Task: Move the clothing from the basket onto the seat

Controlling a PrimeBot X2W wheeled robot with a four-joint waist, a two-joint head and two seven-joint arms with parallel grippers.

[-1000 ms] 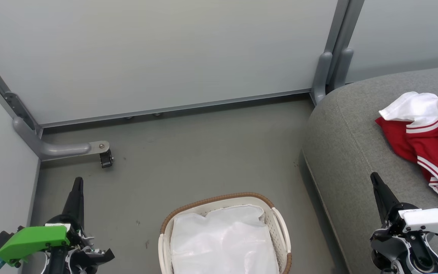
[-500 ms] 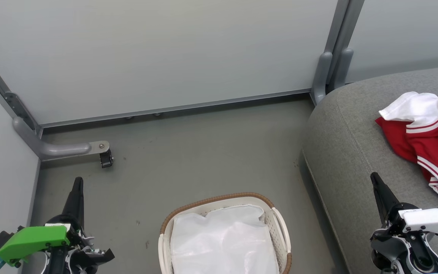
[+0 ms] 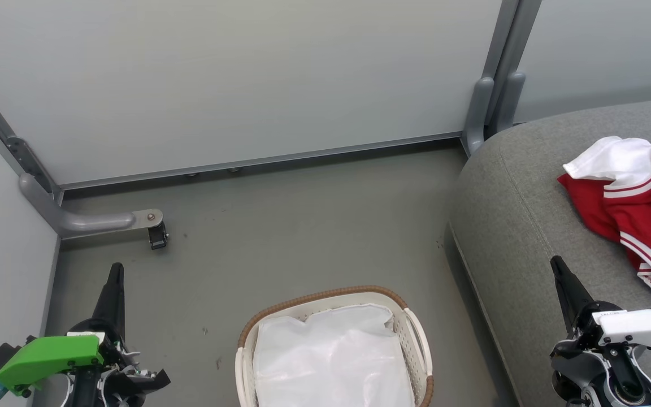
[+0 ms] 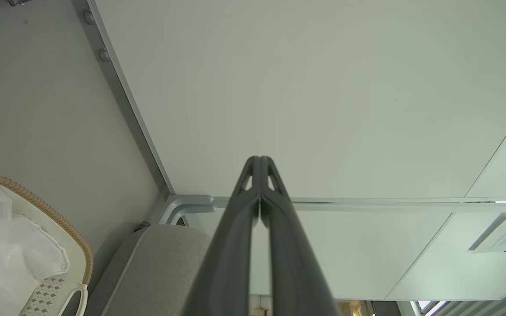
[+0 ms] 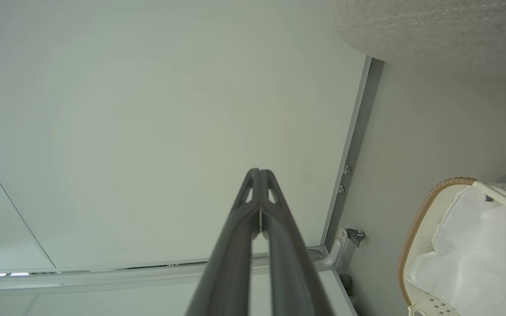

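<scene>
Red clothing (image 3: 639,217) with white trim and stripes lies crumpled on the grey seat (image 3: 529,226) at the right edge of the head view. The white basket (image 3: 334,347) with its brown rim stands on the floor at bottom centre, holding a glossy white sheet (image 3: 331,362); the basket (image 4: 37,245) and the basket (image 5: 459,245) also appear in both wrist views. My left gripper (image 3: 115,270) is shut and empty at lower left, fingertips pressed together (image 4: 259,160). My right gripper (image 3: 556,263) is shut and empty over the seat's front edge, tips together (image 5: 259,172).
Grey partition panels (image 3: 246,79) wall in the back and left. A metal foot with a black caster (image 3: 157,236) juts onto the grey floor (image 3: 303,226) at left. A grey post bracket (image 3: 492,107) stands beside the seat's corner.
</scene>
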